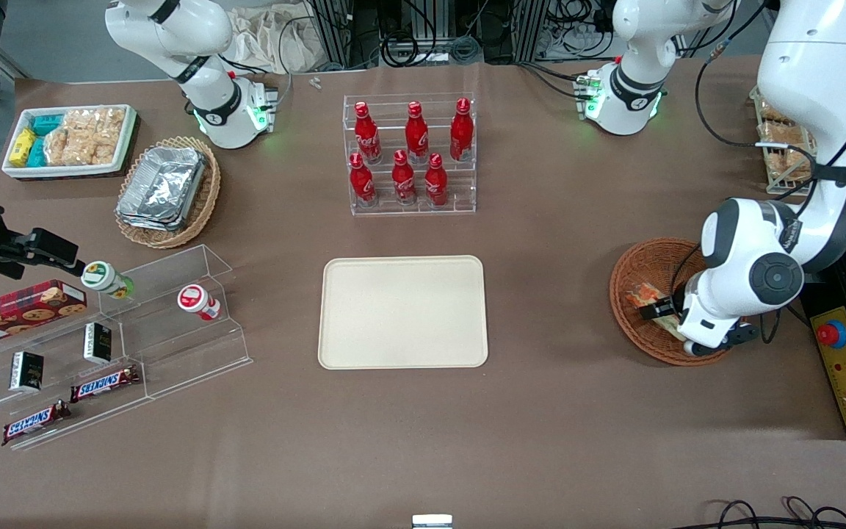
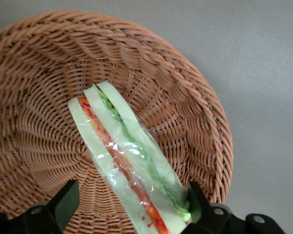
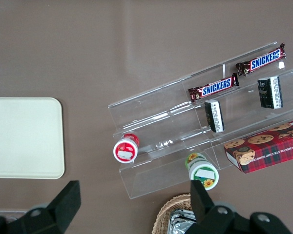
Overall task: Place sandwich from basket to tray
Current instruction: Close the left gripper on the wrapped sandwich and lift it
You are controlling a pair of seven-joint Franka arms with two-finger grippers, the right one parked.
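Observation:
The sandwich is a plastic-wrapped wedge lying in the round reddish-brown basket toward the working arm's end of the table. In the left wrist view the sandwich shows pale bread with orange-red and green layers, on the basket's woven floor. My left gripper is above the basket, open, with its fingers straddling the sandwich's wide end. Neither finger touches the bread. The cream-beige tray lies bare at the table's middle.
A clear rack of red cola bottles stands farther from the front camera than the tray. A clear stepped shelf with snacks, a tan basket of foil trays and a white snack bin lie toward the parked arm's end. A yellow control box is beside the basket.

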